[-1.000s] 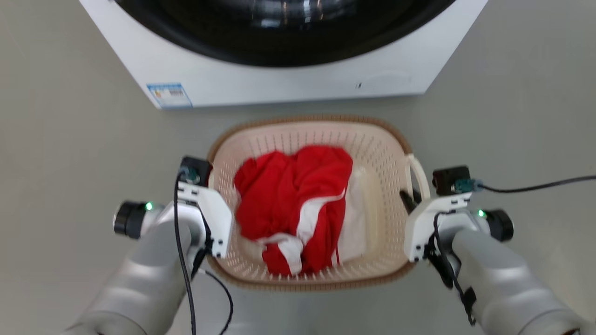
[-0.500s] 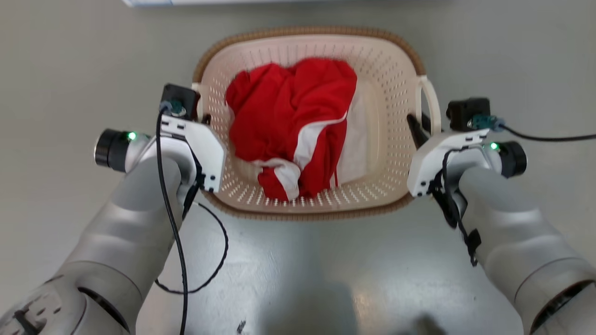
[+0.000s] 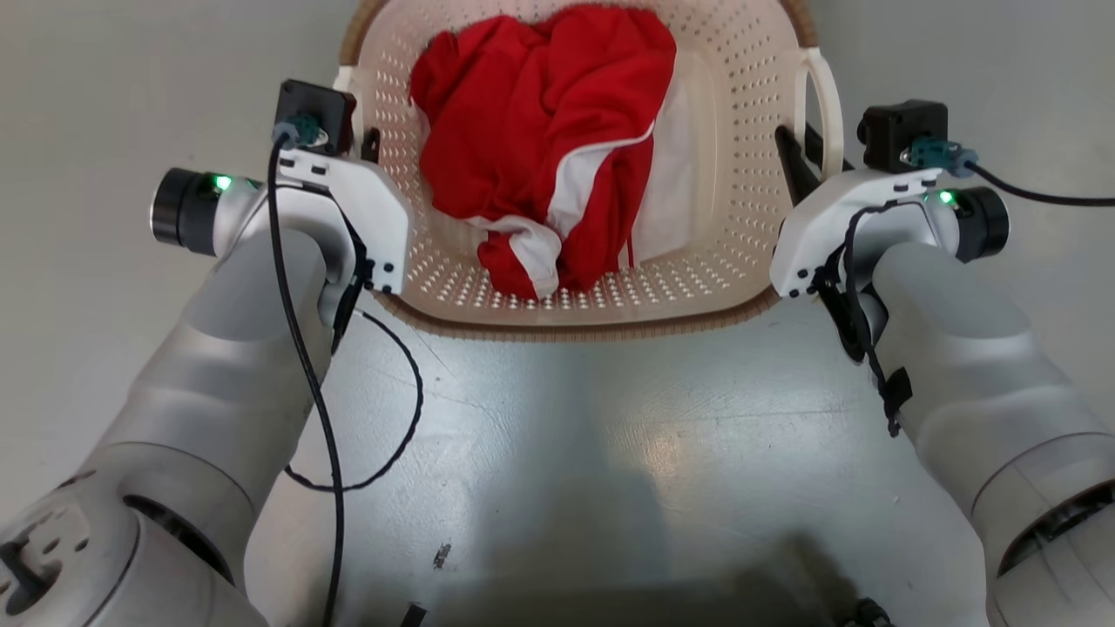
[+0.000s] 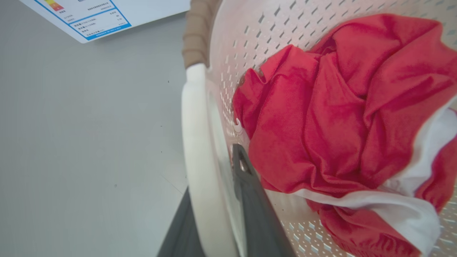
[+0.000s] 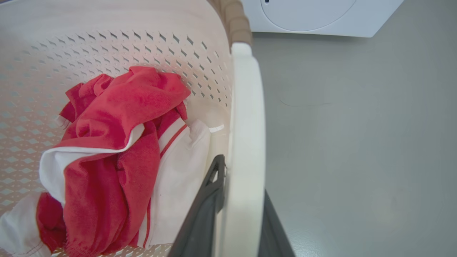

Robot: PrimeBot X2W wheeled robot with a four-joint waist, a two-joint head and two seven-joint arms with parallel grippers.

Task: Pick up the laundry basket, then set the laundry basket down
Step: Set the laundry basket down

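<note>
Currently, laundry basket holding a red garment: we clamp left gripper on its nine-o'clock handle, right gripper on its three-o'clock handle, so the load sits level.

Matt plastic laundry basket, red cloth

The laundry basket lies between the two grippers. The left gripper straddles its left handle, and the right gripper straddles its right handle. Clothing lies inside. The washing machine stands beyond its far side.
</note>
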